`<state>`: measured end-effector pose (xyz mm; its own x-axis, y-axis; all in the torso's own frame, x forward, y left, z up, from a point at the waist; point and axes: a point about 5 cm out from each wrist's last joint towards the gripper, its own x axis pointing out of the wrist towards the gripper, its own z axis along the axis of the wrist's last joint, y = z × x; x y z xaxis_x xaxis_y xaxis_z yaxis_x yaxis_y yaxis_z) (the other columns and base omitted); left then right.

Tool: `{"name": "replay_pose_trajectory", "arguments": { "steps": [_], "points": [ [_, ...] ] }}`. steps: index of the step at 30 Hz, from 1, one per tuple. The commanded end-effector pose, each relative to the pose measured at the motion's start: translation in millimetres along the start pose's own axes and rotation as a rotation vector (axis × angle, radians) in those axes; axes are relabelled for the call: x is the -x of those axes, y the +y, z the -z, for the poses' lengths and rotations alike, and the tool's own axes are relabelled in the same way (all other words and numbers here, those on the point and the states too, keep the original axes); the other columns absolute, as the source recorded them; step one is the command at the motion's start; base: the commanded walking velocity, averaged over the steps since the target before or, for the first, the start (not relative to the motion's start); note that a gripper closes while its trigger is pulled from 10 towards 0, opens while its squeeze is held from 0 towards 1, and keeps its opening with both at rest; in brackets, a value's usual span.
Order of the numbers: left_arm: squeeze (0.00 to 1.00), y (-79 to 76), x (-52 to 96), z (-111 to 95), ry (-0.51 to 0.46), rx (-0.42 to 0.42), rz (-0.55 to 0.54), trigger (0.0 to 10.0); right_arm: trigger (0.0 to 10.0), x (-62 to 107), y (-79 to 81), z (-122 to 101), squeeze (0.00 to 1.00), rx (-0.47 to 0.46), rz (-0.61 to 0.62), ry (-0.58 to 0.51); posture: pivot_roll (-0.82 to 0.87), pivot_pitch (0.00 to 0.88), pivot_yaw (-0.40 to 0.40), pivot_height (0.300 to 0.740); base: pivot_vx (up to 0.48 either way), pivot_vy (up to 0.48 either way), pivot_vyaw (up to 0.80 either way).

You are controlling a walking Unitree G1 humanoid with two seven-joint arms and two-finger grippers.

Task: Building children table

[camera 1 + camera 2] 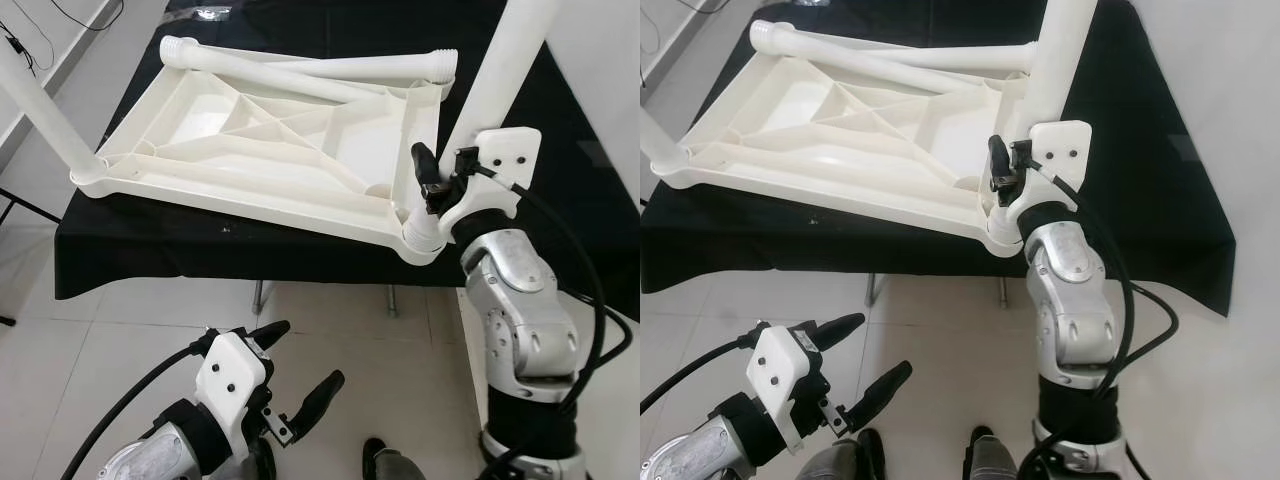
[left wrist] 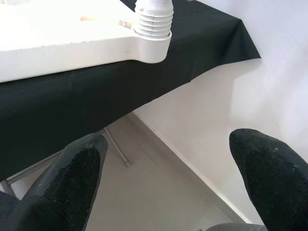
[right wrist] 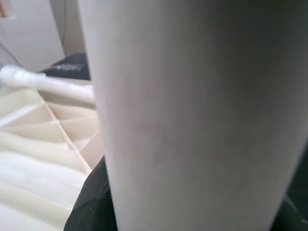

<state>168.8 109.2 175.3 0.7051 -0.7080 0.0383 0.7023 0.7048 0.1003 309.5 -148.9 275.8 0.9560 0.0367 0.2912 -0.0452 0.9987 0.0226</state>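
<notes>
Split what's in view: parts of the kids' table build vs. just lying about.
Job:
- upturned white tabletop
- leg at its near right corner, held by right hand
- fitted leg at left corner
- two loose legs on tabletop
- left hand, open, low

Lying about:
- black cloth
- cables

A tabletop (image 1: pixel 560 150) draped in black cloth is carrying the upturned white plastic table panel (image 1: pixel 250 150), which is lying ribbed side up, overhanging the near edge, with two loose white legs (image 1: pixel 330 72) lying across its far end.

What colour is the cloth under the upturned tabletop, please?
Plain black cloth, clearest in the left eye view.
</notes>
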Motion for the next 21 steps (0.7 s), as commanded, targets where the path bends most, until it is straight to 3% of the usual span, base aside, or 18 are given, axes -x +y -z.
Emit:
{"name": "replay_pose_trajectory", "arguments": {
  "steps": [1,11,15,21],
  "points": [
    [0.00,-0.1,-0.7,6,0.021,0.008,-0.003,10.0,10.0,-5.6,-12.4,17,0.00,-0.056,0.054,0.040,-0.03,0.290,0.027,0.740,0.000,0.000,0.00],
    [0.00,6.8,-7.9,10,0.011,-0.008,-0.027,10.0,10.0,-29.4,-14.5,-4,0.00,-0.056,0.062,-0.094,-0.02,0.250,0.022,0.740,0.000,0.000,0.00],
    [0.00,15.5,-12.9,11,-0.004,-0.029,-0.086,10.0,10.0,-39.4,-25.7,-27,0.00,-0.057,0.080,-0.203,-0.03,0.216,0.020,0.740,0.000,0.000,0.00],
    [0.00,27.6,-21.0,13,-0.006,-0.049,-0.139,10.0,10.0,-37.9,-30.7,-52,0.00,-0.081,-0.005,-0.308,-0.04,0.196,0.026,0.740,0.000,0.000,0.00]
  ]
}}
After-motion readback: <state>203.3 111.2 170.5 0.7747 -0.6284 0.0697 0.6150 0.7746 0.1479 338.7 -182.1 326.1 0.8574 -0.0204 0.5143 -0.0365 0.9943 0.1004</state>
